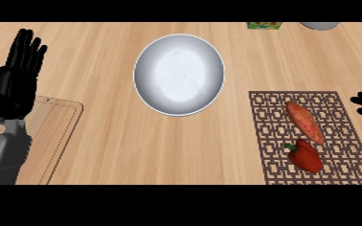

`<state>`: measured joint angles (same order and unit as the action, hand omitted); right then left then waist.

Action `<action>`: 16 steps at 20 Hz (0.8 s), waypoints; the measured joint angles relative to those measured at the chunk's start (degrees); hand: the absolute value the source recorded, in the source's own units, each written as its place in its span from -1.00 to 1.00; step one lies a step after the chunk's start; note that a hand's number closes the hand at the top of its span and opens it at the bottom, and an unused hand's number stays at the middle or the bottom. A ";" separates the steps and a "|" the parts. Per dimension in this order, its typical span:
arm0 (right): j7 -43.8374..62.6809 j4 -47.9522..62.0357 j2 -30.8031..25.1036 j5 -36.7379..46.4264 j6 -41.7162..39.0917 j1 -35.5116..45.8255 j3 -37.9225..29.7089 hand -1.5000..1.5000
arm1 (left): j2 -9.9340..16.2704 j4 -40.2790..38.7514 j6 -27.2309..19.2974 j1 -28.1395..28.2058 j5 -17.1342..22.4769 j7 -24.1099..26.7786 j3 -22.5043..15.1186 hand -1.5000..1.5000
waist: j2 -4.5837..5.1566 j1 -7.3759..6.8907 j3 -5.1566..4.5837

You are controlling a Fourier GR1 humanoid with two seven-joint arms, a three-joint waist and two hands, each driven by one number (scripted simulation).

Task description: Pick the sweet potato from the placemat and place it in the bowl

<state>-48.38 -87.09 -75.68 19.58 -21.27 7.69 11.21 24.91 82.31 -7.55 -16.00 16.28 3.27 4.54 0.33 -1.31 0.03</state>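
An orange sweet potato (305,122) lies lengthwise on a brown patterned placemat (272,134) at the right of the counter. A white bowl (179,74) stands in the middle, left of the placemat. My left hand (19,79) rests at the left edge, open with fingers up. Only fingertips of my right hand (357,102) show at the right edge, just right of the sweet potato's far end and apart from it.
A red bell pepper (305,155) lies on the placemat just below the sweet potato. A wooden cutting board (60,124) lies at the lower left. A green box (264,25) and a grey object (320,26) sit at the far edge.
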 measured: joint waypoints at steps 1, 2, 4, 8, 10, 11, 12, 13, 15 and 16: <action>-0.12 1.22 0.94 0.99 0.24 0.89 0.99 -1.00 | -0.38 0.31 0.09 0.63 -0.17 0.34 -0.18 0.00 | 0.01 -0.17 0.00; -0.14 2.18 2.01 2.19 0.44 1.98 2.07 -1.00 | -0.72 0.21 -0.05 0.41 -0.48 0.36 -0.32 0.00 | 0.03 -0.22 0.00; 0.47 3.08 3.78 3.73 0.31 3.51 3.76 -1.00 | -1.38 0.64 -0.26 1.07 -0.98 0.73 -0.48 0.00 | -0.01 -0.15 -0.01; 0.95 7.45 8.54 7.52 0.19 7.37 7.60 -1.00 | -1.99 0.68 -0.18 1.04 -1.59 0.42 -0.59 0.00 | 0.02 -0.26 -0.01; 1.19 9.96 11.00 9.46 0.50 9.00 8.73 -1.00 | -1.86 2.47 -0.34 2.02 -1.72 -0.28 -0.12 0.00 | -0.05 -0.20 -0.01; 1.31 11.23 12.30 10.49 0.56 9.94 9.22 -1.00 | -1.95 2.47 -0.32 2.07 -1.90 -0.27 0.06 0.00 | -0.07 -0.09 0.00; 0.93 12.85 13.42 11.61 1.17 10.42 9.66 -1.00 | -1.83 3.29 -0.33 2.00 -1.67 -1.35 0.31 0.00 | -0.09 -0.03 -0.01; 0.40 14.21 14.00 12.24 1.19 11.33 9.75 -1.00 | -1.77 2.69 0.10 1.89 -1.62 -1.22 0.65 0.00 | -0.09 0.09 0.01; -0.78 17.82 15.90 14.28 2.27 12.84 10.50 -1.00 | -1.71 2.16 0.60 1.49 -1.74 -1.05 1.12 0.00 | -0.08 0.19 0.00; -1.39 19.10 16.36 14.87 2.61 13.34 10.51 -1.00 | -1.86 1.59 0.73 1.33 -2.00 -0.80 1.21 0.00 | -0.09 0.32 0.01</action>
<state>-49.78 -67.99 -59.32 34.45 -18.66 21.04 21.72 23.05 83.90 -6.82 -14.67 14.28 2.47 5.74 0.24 -1.00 0.03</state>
